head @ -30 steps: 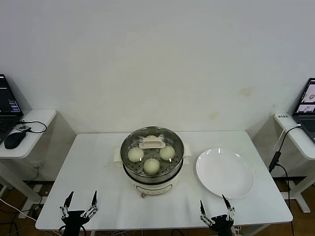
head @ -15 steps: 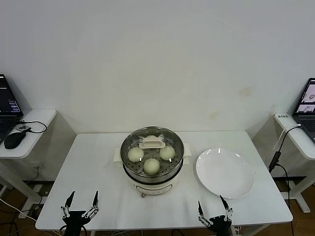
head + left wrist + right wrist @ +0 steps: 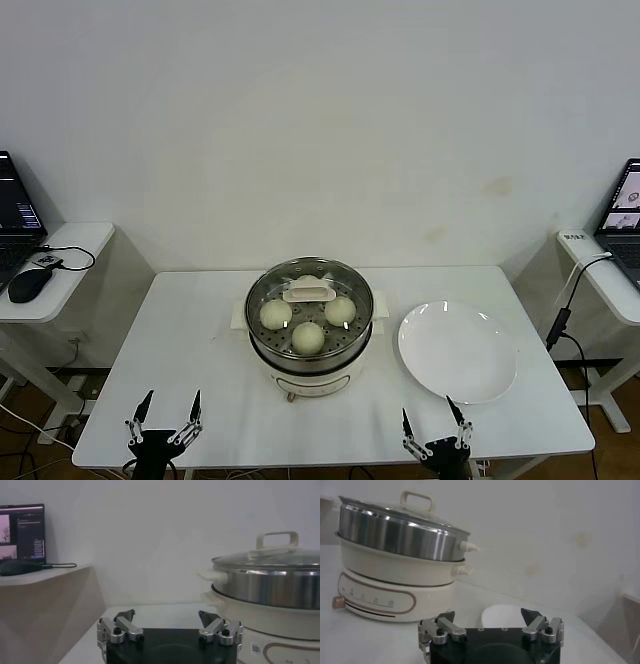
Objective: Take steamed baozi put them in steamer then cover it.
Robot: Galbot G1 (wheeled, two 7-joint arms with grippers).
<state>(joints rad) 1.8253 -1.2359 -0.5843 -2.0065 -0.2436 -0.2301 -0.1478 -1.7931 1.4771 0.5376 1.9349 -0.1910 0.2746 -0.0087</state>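
**Mia:** What could go wrong now?

**Ben:** Not much, I think. The cover (image 3: 309,297) sits on the steamer (image 3: 309,350), and the buns are inside. If an arm comes up and bumps the pot, the lid may slide off. The lid is glass, so a fall could break it.

**Mia:** Where are the arms?

**Ben:** Both are low, at the near edge of the table (image 3: 190,340). The left gripper (image 3: 163,414) is near the left corner. Its fingers are spread wide and hold nothing. The right gripper (image 3: 434,430) is near the right side, in front of the plate (image 3: 458,352). Its fingers are wide open too, and empty.

**Mia:** How do the steamed baozi (image 3: 308,337) look?

**Ben:** Round, smooth and creamy white. I see three clearly through the glass. A fourth seems tucked behind the lid handle, but I cannot tell for sure.

**Mia:** And the pot?

**Ben:** It is shiny metal on a cream base, in the middle of the table. The plate beside it has nothing on it.
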